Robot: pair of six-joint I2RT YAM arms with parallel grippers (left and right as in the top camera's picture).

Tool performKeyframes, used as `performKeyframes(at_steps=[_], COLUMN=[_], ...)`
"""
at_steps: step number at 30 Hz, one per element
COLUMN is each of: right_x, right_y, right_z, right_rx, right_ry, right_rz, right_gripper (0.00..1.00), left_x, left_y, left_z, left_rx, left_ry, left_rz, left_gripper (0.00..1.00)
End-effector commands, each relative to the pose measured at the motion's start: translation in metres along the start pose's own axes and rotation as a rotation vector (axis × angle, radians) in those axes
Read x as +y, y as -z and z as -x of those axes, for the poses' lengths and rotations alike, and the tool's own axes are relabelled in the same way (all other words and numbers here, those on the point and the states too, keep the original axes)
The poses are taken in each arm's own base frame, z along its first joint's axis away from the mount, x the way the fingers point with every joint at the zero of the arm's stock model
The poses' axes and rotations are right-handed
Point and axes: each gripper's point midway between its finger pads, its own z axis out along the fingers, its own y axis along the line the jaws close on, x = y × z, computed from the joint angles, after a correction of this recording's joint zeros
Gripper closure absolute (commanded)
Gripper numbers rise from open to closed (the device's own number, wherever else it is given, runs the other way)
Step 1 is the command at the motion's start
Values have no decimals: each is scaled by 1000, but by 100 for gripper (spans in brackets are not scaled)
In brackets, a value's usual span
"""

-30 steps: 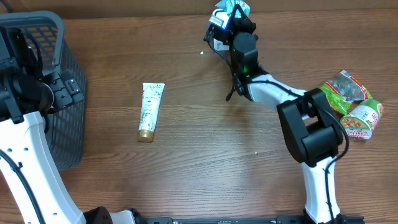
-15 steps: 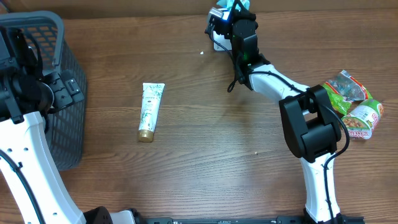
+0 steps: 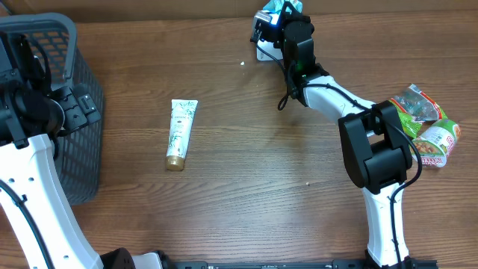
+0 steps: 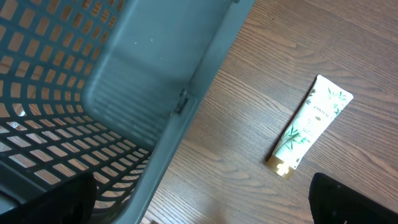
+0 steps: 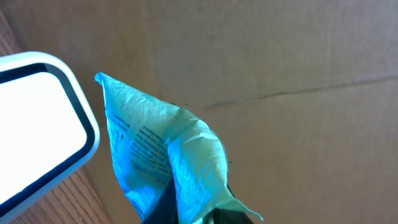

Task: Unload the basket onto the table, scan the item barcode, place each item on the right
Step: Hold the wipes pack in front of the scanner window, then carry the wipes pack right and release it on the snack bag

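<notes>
Your right pincer (image 5: 186, 214) is squeezing tight on a blue-green packet (image 5: 152, 146), pinching it by its bottom end. You are holding the packet up in the air at the far edge of the counter (image 3: 246, 187), just beside the white scanner (image 5: 37, 118) with the dark rim. So the picking up looks done, and the packet is sitting at the right place. What is left is the scan itself. In the right wrist view the packet is showing small printed words, but you cannot see a barcode on the side that is facing you, and you cannot tell if the barcode is looking at the scanner window. The packet is standing next to the scanner, not in front of the window, so it is probably needing a small turn or a slide across. Nothing in the pictures is telling you that a beep has come. Your left pincer (image 4: 199, 208) is standing wide apart and holding nothing, waiting over the rim of the gray basket (image 3: 45, 30). A white tube (image 3: 181, 133) is lying flat on the counter, and some snack bags (image 3: 422, 123) are lying at the right side, well apart from the scanner.
</notes>
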Motion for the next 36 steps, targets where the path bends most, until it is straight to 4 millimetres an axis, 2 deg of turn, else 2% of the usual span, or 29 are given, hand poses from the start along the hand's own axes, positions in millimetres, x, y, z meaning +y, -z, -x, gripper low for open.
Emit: performKeyframes(at_steps=[1, 9, 20, 24, 30, 33, 36], right_x=[-2, 17, 15, 13, -19, -49, -86], right_y=[-5, -9, -5, -1, 15, 29, 48], right_z=[3, -1, 11, 16, 28, 27, 22], right_rx=[-20, -16, -19, -3, 22, 54, 94], right_ry=[61, 142, 134, 78, -102, -201, -389], right_rz=[-13, 13, -9, -16, -12, -20, -44], right_gripper=[96, 96, 96, 96, 96, 96, 96], left_x=[1, 1, 1, 1, 1, 1, 1], left_y=[0, 0, 0, 0, 0, 0, 0], left_z=[0, 0, 0, 0, 0, 0, 0], left_rx=[-1, -1, -1, -1, -1, -1, -1], left_ry=[-14, -14, -14, -14, -14, -14, -14], left_rz=[-3, -3, -3, -3, -3, -3, -3], left_gripper=[0, 0, 0, 0, 0, 0, 0])
